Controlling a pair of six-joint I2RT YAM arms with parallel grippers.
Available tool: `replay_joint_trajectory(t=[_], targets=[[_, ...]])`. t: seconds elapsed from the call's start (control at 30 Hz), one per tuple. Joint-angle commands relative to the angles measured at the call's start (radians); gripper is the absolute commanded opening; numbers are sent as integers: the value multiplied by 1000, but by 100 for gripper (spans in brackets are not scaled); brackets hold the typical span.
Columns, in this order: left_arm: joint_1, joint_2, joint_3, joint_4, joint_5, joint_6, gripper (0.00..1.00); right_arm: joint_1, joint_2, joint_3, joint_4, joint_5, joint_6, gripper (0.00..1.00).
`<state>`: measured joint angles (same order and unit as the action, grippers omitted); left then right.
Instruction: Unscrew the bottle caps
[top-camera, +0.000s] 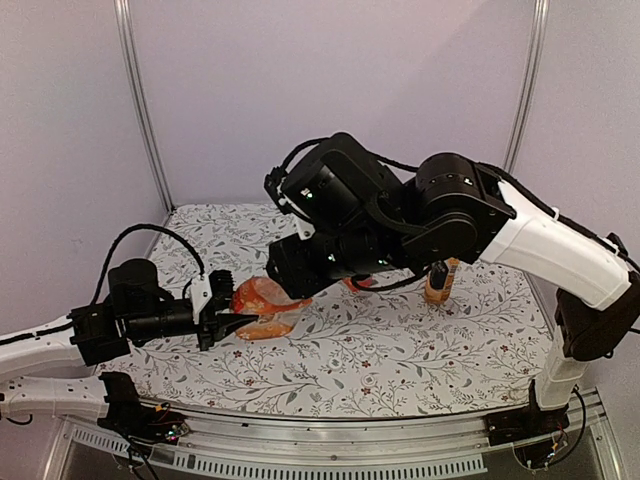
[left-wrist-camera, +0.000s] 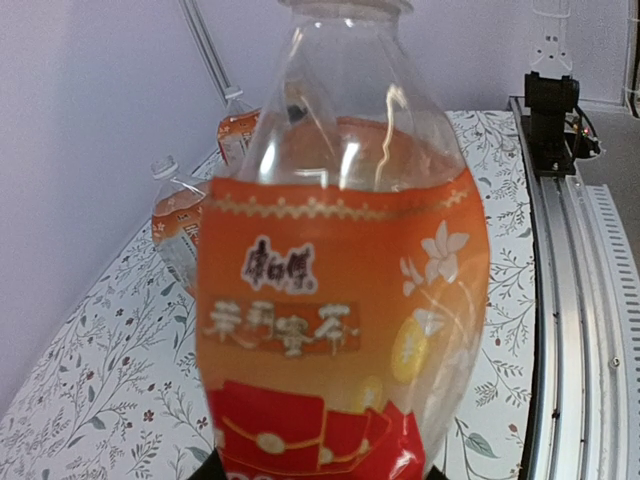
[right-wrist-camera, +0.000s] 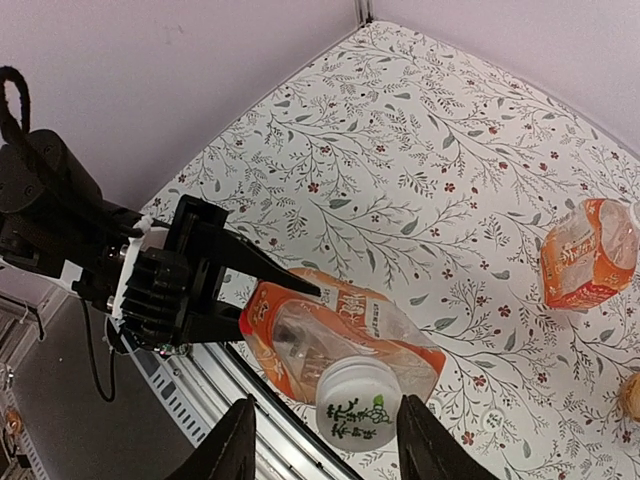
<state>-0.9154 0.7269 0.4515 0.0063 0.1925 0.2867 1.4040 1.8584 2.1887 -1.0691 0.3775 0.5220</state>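
bottle (right-wrist-camera: 330, 335) clamped by left jaws | neck pointed at right jaws | cap (right-wrist-camera: 358, 405) found between those, spread apart

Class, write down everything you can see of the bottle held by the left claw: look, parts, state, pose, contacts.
The bottle is thin clear plastic, dented, wrapped in an orange label with characters, flowers and a red band low down. Its white cap, printed in green, is on. The left claw clamps its lower end, tilting it so the cap points at the right claw, whose fingers flank the cap with gaps. It does not touch the table.
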Motion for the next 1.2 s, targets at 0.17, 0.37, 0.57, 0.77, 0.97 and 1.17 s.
replay_joint_trajectory(t=[0.17, 0.37, 0.57, 0.77, 0.97, 1.17], targets=[[2, 6, 0, 21, -3, -4, 7, -11, 37, 16, -56, 36, -10, 47], [1, 3, -2, 18, -1, -3, 7, -27, 51, 11, -80, 60, -16, 48], [1, 2, -2, 19, 4, -1, 7, -40, 54, 11, -71, 40, -25, 44], [1, 0, -4, 17, 8, 3, 7, -42, 55, 7, 2, -148, -92, 22], [1, -12, 0, -3, 70, 37, 6, -19, 62, 8, -119, -337, -414, 0], [1, -21, 18, -153, 283, 185, 4, 68, 9, -16, -236, -232, -868, 0]])
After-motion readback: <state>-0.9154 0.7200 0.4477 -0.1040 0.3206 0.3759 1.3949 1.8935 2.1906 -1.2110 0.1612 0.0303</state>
